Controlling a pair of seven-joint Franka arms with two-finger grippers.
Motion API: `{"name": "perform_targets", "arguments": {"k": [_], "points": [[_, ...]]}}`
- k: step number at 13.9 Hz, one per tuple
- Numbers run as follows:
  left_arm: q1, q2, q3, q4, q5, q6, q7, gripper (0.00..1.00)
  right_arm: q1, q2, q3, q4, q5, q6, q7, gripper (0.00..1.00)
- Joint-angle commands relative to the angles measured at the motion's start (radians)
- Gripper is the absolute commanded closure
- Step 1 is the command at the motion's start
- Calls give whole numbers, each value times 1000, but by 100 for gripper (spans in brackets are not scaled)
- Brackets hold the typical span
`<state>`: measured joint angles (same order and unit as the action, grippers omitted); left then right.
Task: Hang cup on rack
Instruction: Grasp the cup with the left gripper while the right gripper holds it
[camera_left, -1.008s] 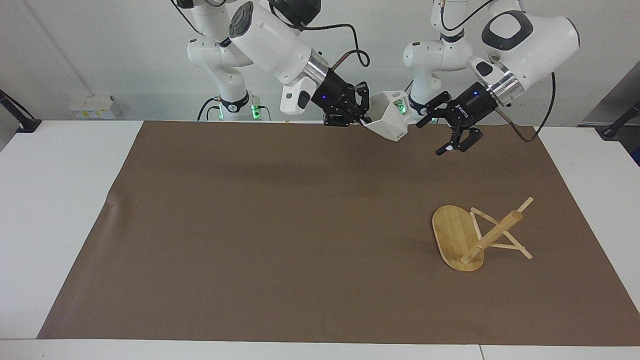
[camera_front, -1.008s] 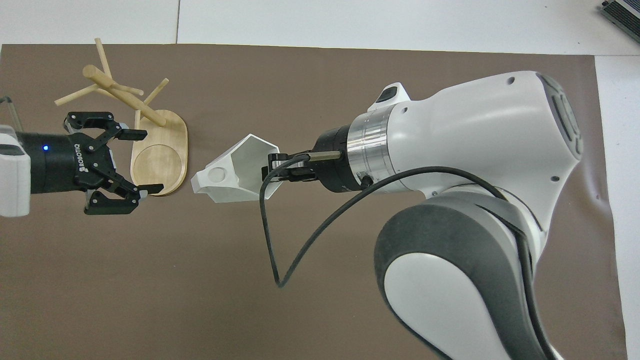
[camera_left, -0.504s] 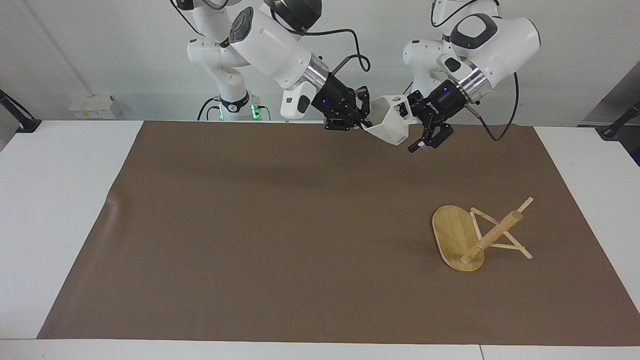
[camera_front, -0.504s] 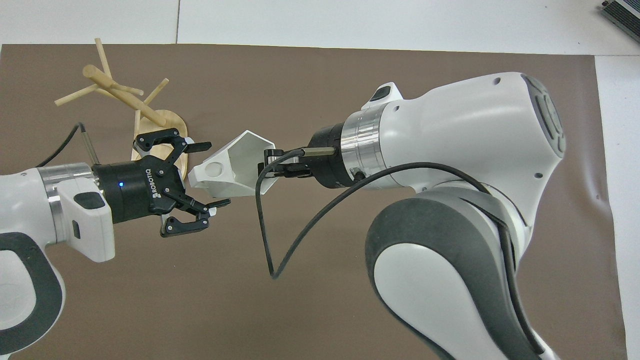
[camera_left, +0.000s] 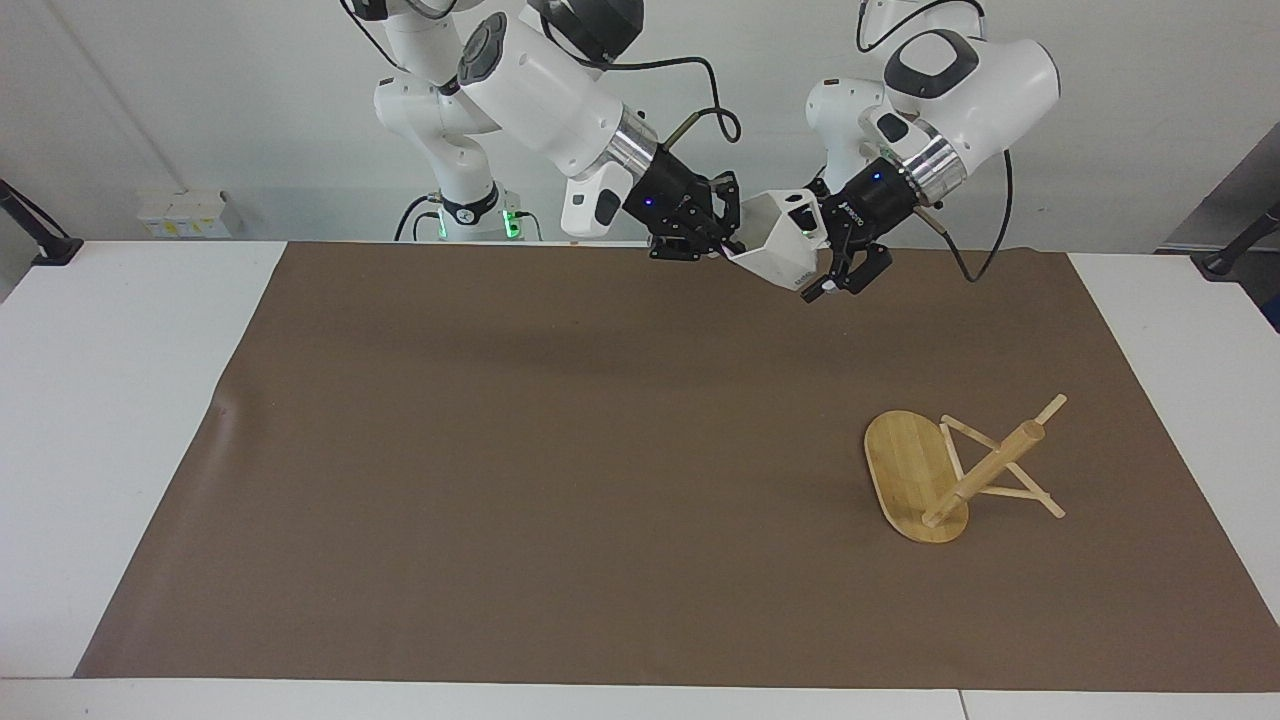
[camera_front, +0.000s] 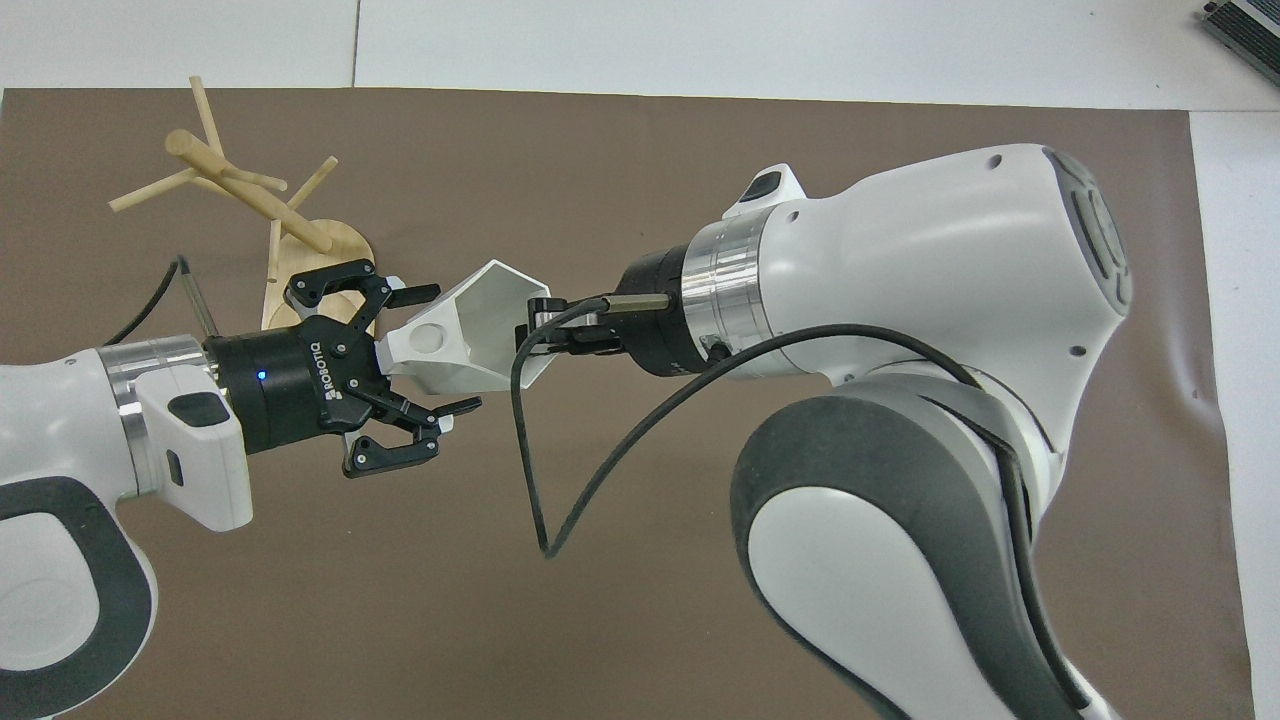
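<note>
- Holding the small white faceted cup (camera_left: 781, 246) aloft in my right gripper (camera_left: 728, 250), fingers clamped tight on its rim, near the top centre of the facing view.
- I am spreading my left gripper (camera_left: 822, 262) wide around the cup's base end, gripping nothing.
- The light bamboo rack (camera_left: 955, 472) is standing upright on the brown mat (camera_left: 560, 470), lower right of that view.

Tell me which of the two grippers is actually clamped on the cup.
The right gripper, shut on the cup at its rim. The left gripper has its fingers spread open around the cup's base and tab handle, not closed on it.
</note>
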<state>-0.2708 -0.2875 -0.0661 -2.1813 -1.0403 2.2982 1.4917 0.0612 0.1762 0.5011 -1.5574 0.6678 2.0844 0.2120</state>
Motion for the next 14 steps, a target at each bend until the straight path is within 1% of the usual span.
{"name": "perform_targets", "arguments": {"k": [1, 2, 3, 11, 12, 13, 14], "points": [[-21, -38, 9, -25, -32, 20, 22, 45, -3, 11, 14, 10, 1, 2, 20, 100], [-19, -38, 9, -26, -32, 18, 22, 98, -3, 11, 14, 10, -1, 0, 20, 100], [-19, -41, 11, -26, -32, 18, 22, 100, -3, 11, 14, 8, -5, -1, 20, 100], [-18, -41, 12, -23, -33, 20, 19, 100, -3, 6, 13, -1, -13, -3, 21, 100], [-16, -41, 12, -23, -33, 20, 19, 100, -3, 6, 13, -3, -14, -4, 21, 94], [-16, -41, 12, -23, -33, 20, 21, 100, -4, 5, 13, -3, -13, -6, 21, 73], [-16, -41, 12, -23, -33, 20, 21, 100, -4, 5, 13, -3, -13, -4, 23, 1]]}}
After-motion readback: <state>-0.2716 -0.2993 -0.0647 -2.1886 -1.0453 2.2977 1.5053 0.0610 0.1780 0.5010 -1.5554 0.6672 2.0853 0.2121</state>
